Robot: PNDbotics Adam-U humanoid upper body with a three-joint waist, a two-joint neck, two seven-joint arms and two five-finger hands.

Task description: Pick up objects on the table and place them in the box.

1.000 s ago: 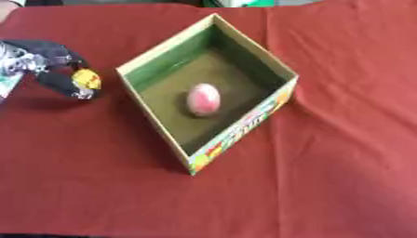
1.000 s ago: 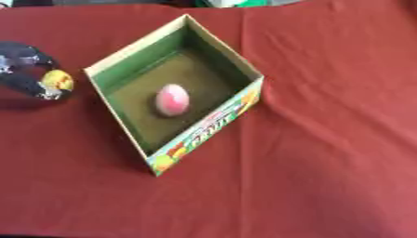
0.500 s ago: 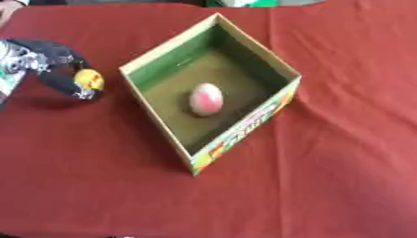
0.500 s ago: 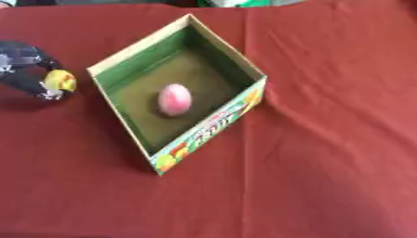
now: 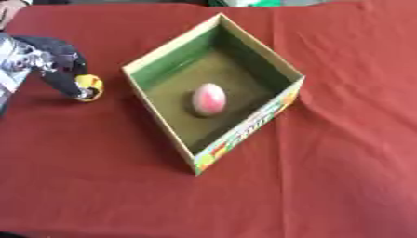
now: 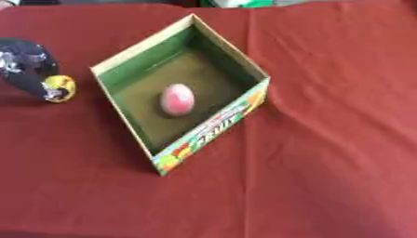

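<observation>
An open cardboard box (image 5: 244,132) with green inner walls sits turned cornerwise on the red tablecloth. A pink ball (image 5: 209,98) lies on its floor. At the left edge my left hand (image 5: 58,69) has its dark fingers curled round a small yellow object (image 5: 90,87), just left of the box's left corner. The yellow object is low over the cloth, and I cannot tell whether it touches. My right hand shows in neither view.
The red tablecloth (image 5: 326,186) spreads wide to the right of the box and in front of it. Something green and white (image 5: 260,3) lies beyond the table's far edge.
The whole picture has shifted a little, so the head has moved. My left hand with the yellow object has stayed where it was.
</observation>
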